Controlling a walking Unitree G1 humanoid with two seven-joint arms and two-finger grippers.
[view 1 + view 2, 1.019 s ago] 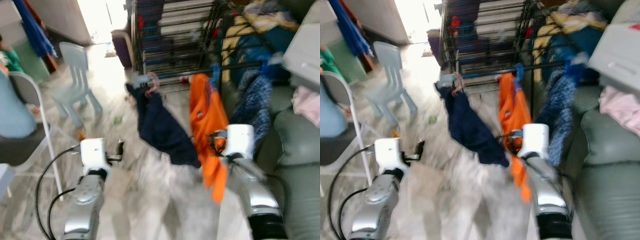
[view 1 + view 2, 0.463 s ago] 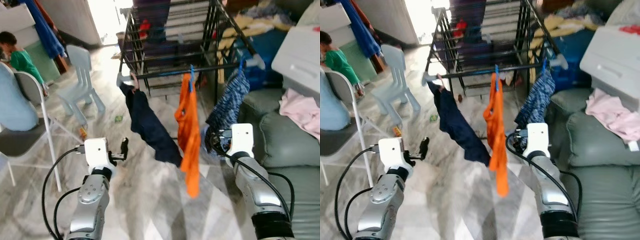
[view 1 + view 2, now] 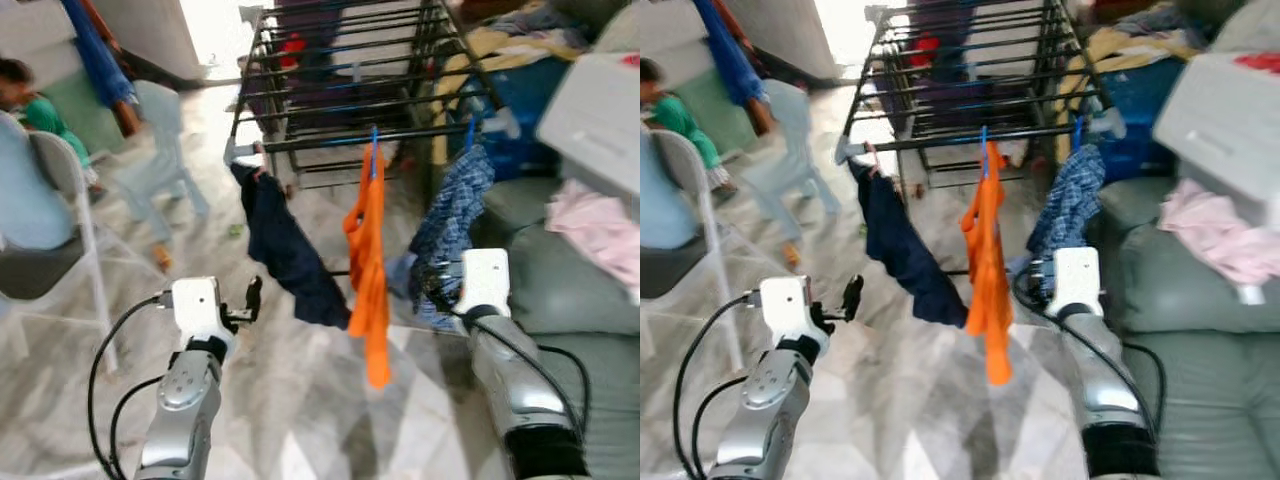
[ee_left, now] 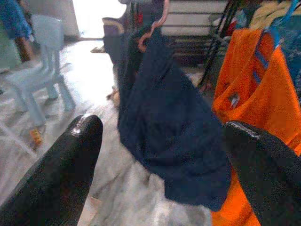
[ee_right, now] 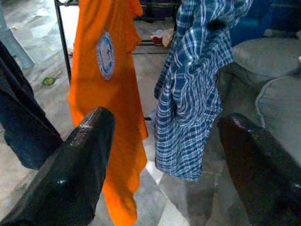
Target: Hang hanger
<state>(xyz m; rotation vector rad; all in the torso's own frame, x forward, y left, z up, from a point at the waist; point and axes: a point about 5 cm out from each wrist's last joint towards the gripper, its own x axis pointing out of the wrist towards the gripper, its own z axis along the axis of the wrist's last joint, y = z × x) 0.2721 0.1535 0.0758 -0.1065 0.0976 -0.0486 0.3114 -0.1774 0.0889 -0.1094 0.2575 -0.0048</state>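
A black drying rack (image 3: 340, 142) stands ahead. On its front rail hang a navy garment (image 3: 285, 250) on a pink hanger (image 4: 155, 23), an orange shirt (image 3: 368, 270) on a blue hanger (image 3: 374, 140), and a blue plaid shirt (image 3: 455, 210). My left gripper (image 3: 250, 295) is raised low, short of the navy garment, open and empty (image 4: 164, 136). On the other side, my right gripper (image 3: 430, 285) is open and empty too, facing the orange and plaid shirts (image 5: 167, 122) at about their lower hems.
A grey-green sofa (image 3: 590, 300) with a pink cloth (image 3: 600, 225) and a white box (image 3: 600, 110) fills the right. A pale blue child's chair (image 3: 160, 150), a folding chair (image 3: 60, 230) and a person in green (image 3: 30, 100) are at the left. Marble floor lies between.
The whole view has shifted and sharpened as the camera moved. The orange shirt, close against my right gripper a second ago, now hangs free from the rail. Both arms stay raised.
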